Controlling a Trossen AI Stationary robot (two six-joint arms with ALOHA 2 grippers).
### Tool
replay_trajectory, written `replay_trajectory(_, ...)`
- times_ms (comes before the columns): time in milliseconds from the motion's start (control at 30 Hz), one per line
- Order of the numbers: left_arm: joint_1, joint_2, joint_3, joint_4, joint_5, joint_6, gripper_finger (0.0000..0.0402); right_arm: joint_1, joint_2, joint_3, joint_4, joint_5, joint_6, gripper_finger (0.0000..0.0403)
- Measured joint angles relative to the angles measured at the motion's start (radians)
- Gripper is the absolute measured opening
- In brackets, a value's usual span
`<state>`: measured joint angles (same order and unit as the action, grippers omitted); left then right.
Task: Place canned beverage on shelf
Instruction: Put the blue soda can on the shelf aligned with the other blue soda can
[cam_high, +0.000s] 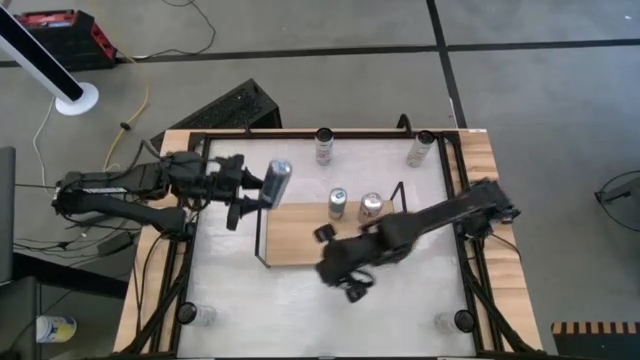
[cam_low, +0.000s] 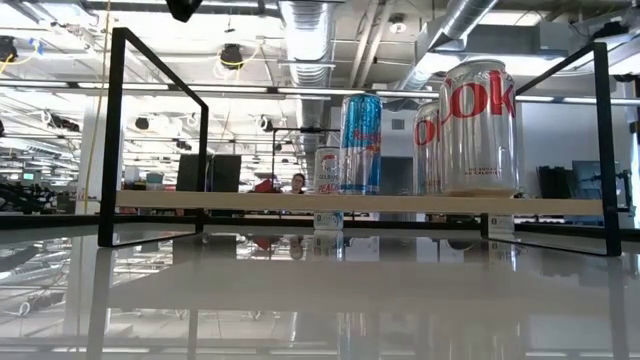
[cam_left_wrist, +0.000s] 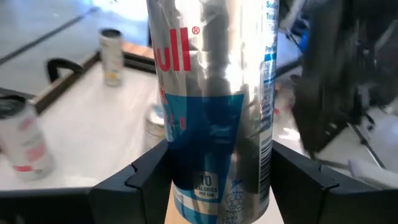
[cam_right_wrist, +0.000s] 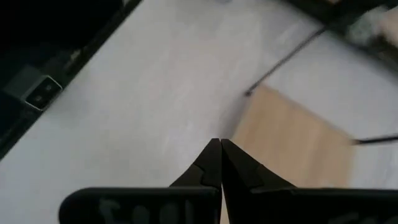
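A slim blue-and-silver can (cam_left_wrist: 211, 112) is held in my left gripper (cam_high: 268, 192), above the table by the left end of the shelf (cam_high: 295, 238). The shelf is a light wooden board with black wire frame ends. On the board stand a slim blue can (cam_high: 337, 203) and two silver cans with red letters (cam_high: 371, 207). My right gripper (cam_high: 350, 285) is shut with nothing in it, raised above the shelf's near edge; its tips (cam_right_wrist: 219, 163) meet over the white table top. My left gripper pinches the can's round side wall (cam_left_wrist: 180, 155) between its two fingers (cam_left_wrist: 146, 171), on the lower half of the can. The fingers reach in about level from the table's left side. The can stands roughly upright, lifted clear of the table.
Two more cans (cam_high: 324, 146) (cam_high: 421, 148) stand at the table's far edge. In the low view the shelf's cans (cam_low: 478, 125) fill its right half, while its left half (cam_low: 200, 200) is bare board. The black table frame (cam_high: 465, 170) runs along the sides.
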<state>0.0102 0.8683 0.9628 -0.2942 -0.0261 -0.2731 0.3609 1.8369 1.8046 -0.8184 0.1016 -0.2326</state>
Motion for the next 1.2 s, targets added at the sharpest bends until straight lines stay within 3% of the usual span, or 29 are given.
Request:
replay_trajectory(133,-0.067,0.008,-0.054,0.113,0.033,0.053,0.0206,0.020,-0.145,0.000,-0.053,0.058,0.005,0.0024)
replay_trajectory(300,-0.136,0.034,-0.113,0.297,0.239,0.161,0.0206,0.018,-0.289,0.000,0.075,0.057,-0.088,0.0024)
replay_trajectory(433,-0.169,0.083,-0.144,0.361,0.245,0.189,0.0206,0.000,-0.326,0.001,0.207,0.057,-0.110,0.0024)
replay_trajectory(600,-0.186,0.165,-0.148,0.361,0.230,0.187,0.0206,-0.008,-0.315,-0.001,0.219,0.056,-0.158,0.0041)
replay_trajectory(933,-0.187,0.260,-0.147,0.357,0.288,0.182,0.0206,0.033,-0.239,0.001,0.247,0.066,-0.272,0.0161)
replay_trajectory(1067,-0.187,0.260,-0.145,0.354,0.326,0.179,0.0206,0.037,-0.194,0.000,0.238,0.120,-0.299,0.0219)
replay_trajectory(1200,-0.187,0.260,-0.145,0.351,0.338,0.177,0.0206,0.035,-0.148,0.000,0.233,0.242,-0.296,0.0259)
